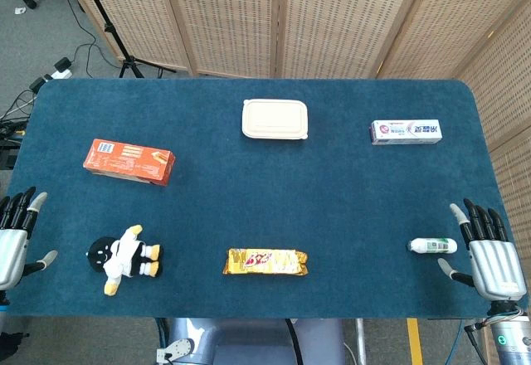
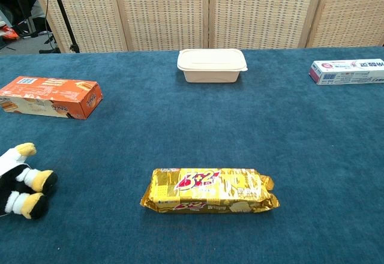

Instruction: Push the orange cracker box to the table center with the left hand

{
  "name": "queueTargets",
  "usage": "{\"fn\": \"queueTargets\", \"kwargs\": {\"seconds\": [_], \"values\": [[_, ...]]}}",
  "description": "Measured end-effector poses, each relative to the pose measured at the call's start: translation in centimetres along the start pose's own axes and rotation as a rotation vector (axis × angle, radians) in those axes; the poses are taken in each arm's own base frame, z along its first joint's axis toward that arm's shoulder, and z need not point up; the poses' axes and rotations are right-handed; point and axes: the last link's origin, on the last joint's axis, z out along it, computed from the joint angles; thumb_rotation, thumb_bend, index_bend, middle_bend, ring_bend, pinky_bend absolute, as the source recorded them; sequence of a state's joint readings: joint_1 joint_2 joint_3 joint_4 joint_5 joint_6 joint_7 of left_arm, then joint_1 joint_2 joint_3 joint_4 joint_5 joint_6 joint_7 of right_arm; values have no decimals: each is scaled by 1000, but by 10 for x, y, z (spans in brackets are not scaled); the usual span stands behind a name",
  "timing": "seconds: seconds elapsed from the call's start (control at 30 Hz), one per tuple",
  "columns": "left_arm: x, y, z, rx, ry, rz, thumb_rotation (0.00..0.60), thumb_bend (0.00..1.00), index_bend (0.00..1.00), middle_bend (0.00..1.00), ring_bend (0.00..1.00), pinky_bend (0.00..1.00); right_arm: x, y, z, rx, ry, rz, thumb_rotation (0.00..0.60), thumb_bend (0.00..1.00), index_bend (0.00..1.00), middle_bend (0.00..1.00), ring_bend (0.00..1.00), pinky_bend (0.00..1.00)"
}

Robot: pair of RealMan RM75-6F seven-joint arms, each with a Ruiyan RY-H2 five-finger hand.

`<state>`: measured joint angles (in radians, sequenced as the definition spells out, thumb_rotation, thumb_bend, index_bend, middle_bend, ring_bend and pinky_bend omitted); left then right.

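Woven wicker screens (image 1: 332, 17) stand behind a tabletop (image 1: 274, 199) covered in dark blue felt. On the left side of the tabletop lies the orange cracker box (image 1: 129, 162), flat and slightly angled, well apart from the middle of the surface. Near the front left corner, a plush penguin toy (image 1: 124, 257) lies on its side. At the front centre sits a gold-wrapped biscuit packet (image 1: 265, 261). Toward the back centre rests a cream lidded food container (image 1: 275, 119), and at the back right a white toothpaste box (image 1: 406, 131). A small white bottle with a green cap (image 1: 431, 246) lies on its side near the front right edge.

In the head view, the left robot hand (image 1: 15, 236) hovers above the left edge of the tabletop, fingers spread apart and holding nothing, well short of the cracker box. The right robot hand (image 1: 488, 253) hovers above the right edge, fingers likewise extended and empty, just beside the small bottle. Neither hand appears in the chest view.
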<state>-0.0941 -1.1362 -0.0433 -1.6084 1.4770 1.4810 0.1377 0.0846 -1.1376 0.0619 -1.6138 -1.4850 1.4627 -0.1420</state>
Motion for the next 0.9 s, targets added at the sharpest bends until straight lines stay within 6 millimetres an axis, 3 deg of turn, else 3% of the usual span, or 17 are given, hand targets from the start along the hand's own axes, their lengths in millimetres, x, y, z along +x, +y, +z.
{"fn": "queueTargets", "kwargs": {"seconds": [0.9], "values": [[1,0,2,-8,1,-6,600,136,0,0,0,28,2,1,-3,-8,15,-4,600,255,46,0,0,42]]}}
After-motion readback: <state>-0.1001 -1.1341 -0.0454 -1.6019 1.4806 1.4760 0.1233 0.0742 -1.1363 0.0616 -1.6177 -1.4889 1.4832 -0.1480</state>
